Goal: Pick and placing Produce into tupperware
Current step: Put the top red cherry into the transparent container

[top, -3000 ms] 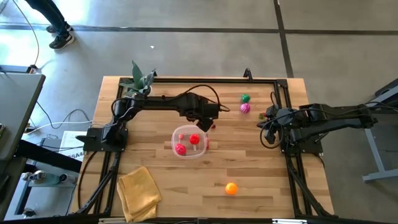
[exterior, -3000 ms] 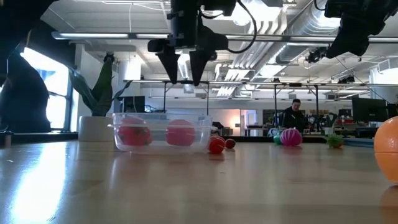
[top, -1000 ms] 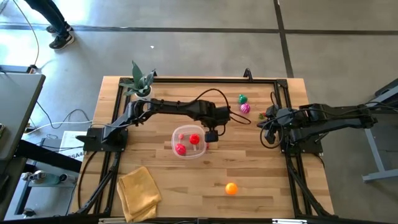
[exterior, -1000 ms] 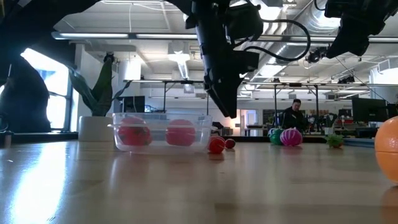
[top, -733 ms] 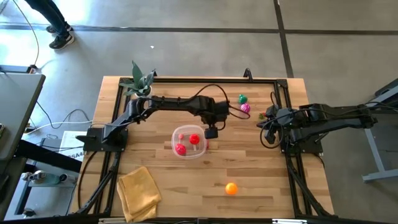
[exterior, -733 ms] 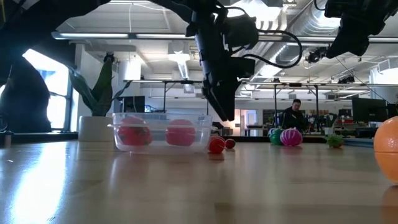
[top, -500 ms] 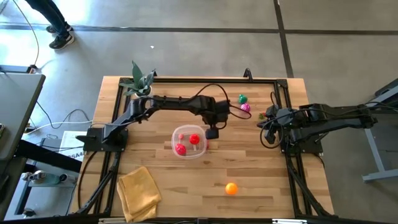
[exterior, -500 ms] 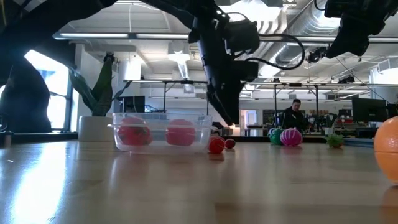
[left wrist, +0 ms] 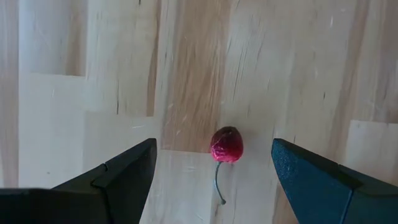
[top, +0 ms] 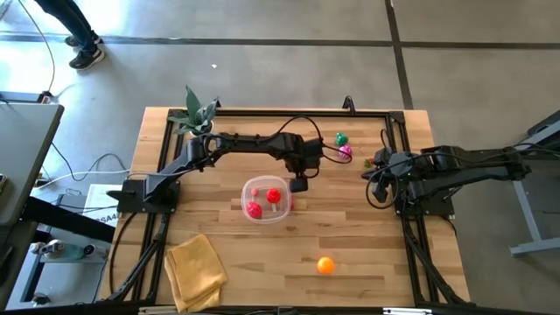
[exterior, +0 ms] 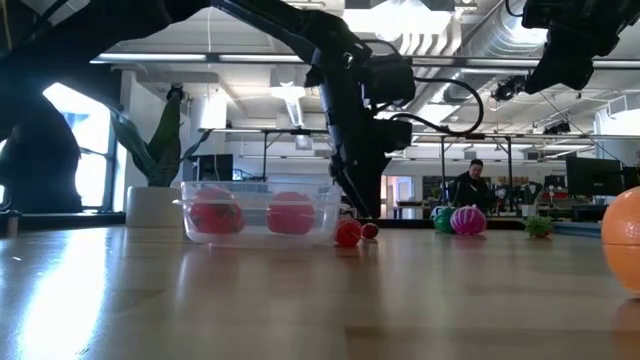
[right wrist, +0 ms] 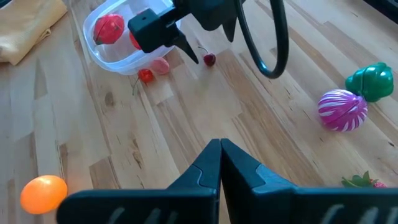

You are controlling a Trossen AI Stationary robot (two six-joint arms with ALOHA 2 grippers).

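The left end effector (top: 298, 185) hovers just beside the tupperware (top: 265, 199), which holds red produce (top: 273, 196).

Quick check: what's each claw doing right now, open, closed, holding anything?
Left claw: open, empty, poised over a small red cherry on the table beside the tub.
Right claw: closed, empty, parked at the table's right side.

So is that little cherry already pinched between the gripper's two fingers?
No: in the left wrist view the cherry lies on the wooden table, with clear gaps between it and each finger of the open left gripper.
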